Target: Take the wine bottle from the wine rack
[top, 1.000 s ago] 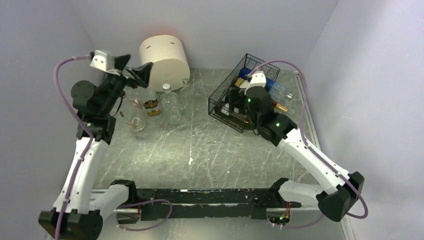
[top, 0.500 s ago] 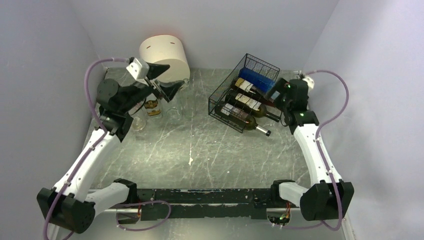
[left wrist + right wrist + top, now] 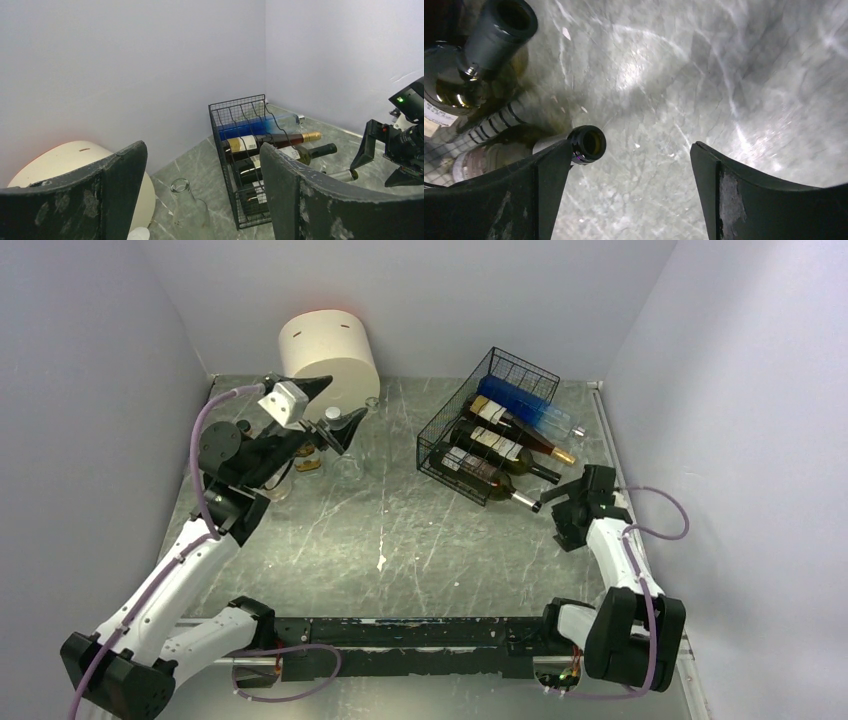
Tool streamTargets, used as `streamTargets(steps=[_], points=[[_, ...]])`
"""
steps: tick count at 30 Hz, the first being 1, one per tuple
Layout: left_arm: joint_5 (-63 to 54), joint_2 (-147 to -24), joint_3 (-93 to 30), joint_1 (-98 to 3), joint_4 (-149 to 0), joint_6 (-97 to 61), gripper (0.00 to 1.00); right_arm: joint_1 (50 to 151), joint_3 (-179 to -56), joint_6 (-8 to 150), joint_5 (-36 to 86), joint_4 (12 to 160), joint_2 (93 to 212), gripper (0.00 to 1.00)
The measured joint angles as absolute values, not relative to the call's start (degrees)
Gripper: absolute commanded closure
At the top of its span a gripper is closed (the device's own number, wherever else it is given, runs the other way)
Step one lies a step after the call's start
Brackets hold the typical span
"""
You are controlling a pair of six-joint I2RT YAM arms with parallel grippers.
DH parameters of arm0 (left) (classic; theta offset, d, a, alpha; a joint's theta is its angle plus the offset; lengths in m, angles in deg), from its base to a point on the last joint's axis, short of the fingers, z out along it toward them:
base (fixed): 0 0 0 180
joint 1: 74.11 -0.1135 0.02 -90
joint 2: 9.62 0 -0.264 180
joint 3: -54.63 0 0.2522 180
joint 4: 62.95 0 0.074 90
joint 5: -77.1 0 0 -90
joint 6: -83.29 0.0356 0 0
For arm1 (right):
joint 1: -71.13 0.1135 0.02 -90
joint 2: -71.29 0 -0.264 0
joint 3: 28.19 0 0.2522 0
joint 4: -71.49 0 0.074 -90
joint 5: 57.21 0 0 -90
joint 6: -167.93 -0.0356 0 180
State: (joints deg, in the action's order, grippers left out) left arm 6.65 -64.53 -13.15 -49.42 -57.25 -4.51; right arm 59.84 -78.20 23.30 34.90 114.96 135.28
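Top view: the white-and-black left arm (image 3: 215,540) covers most of the clear glass pieces (image 3: 345,468) beside the cream cylinder (image 3: 325,350); count and shapes unclear. Labels on the dark wine bottles (image 3: 495,450) in the black wire-mesh wine rack (image 3: 435,440) are too small to read.

Left wrist view: the bottom edge cuts a clear glass bottle (image 3: 186,205) and a white cap (image 3: 137,233). The left gripper (image 3: 202,147) hides part of the rack's right side and much of the cylinder.

Right wrist view: bottles are cut by the left edge. The nearest wine bottle (image 3: 588,145) has its body behind the right gripper (image 3: 631,144). The mesh is blurred.
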Motion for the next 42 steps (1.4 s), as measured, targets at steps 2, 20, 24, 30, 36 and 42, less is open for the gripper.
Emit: streamTargets(steps=[2, 20, 24, 30, 36, 42], points=[[6.28, -64.79, -13.04, -49.02, -57.36, -4.05, 0.15, 59.40, -75.97, 20.68, 32.43, 113.57, 135.30, 0.11], [4.18, -67.94, -13.02, -48.87, -57.51, -3.24, 0.17, 66.11, -71.31, -3.02, 26.98, 96.34, 145.09, 0.24], [3.79, -68.47, -13.02, -48.85, -57.75, -3.22, 0.17, 70.87, -72.89, -8.83, 31.38, 95.84, 145.73, 0.29], [3.15, -68.62, -13.02, -48.63, -58.10, -3.22, 0.17, 73.13, -74.90, -15.45, 35.90, 95.77, 149.20, 0.33], [2.21, -68.53, -13.02, -48.43, -58.19, -3.05, 0.16, 73.76, -74.96, -20.09, 38.85, 95.69, 150.95, 0.44], [1.67, -68.07, -13.02, -48.39, -58.19, -3.05, 0.17, 73.87, -75.01, -23.89, 39.92, 95.07, 151.08, 0.42]])
